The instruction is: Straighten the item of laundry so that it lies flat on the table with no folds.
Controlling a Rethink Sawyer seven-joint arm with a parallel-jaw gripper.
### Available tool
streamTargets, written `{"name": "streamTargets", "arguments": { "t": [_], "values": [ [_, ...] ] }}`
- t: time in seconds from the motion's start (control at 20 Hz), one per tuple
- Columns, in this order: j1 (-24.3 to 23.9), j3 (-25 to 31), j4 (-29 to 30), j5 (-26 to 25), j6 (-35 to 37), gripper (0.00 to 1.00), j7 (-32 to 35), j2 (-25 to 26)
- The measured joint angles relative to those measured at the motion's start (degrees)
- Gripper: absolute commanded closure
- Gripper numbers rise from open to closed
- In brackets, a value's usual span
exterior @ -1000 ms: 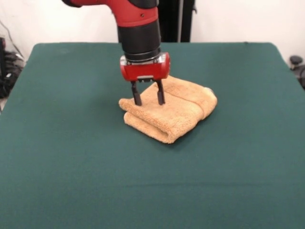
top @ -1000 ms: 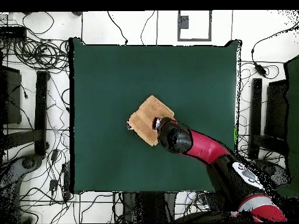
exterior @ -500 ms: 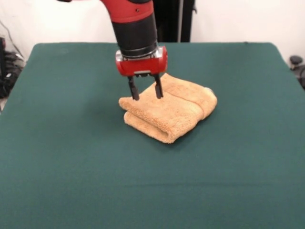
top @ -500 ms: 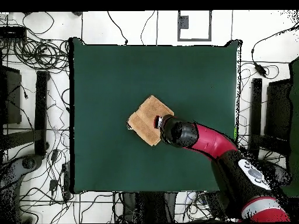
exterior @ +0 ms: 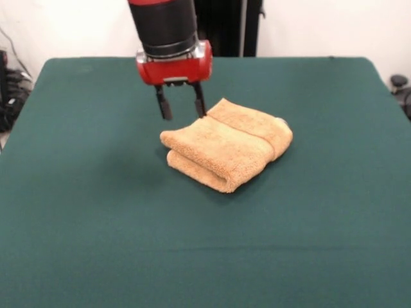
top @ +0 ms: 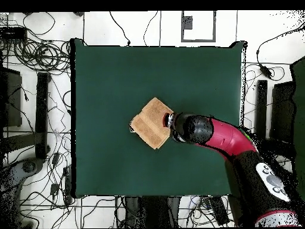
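two layers in towel (exterior: 226, 149); gripper (exterior: 180, 108) hovers empty, jaws apart. pinch top edge only, peel open.

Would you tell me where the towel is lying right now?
The folded towel lies near the middle of the green table, slightly toward its far side in the front view, just below and right of the open gripper.

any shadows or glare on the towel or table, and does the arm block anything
Front view: soft even light, no glare, a faint shadow under the towel on the table; the open tool blocks nothing. Overhead view: the arm hides the towel's right corner.
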Motion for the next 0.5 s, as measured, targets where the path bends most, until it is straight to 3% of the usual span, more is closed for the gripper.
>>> {"name": "streamTargets", "arguments": {
  "t": [0.5],
  "values": [
    [-0.01, 0.0, -6.05, -3.23, -1.6, 0.0, 0.0, 2.35]
  ]
}}
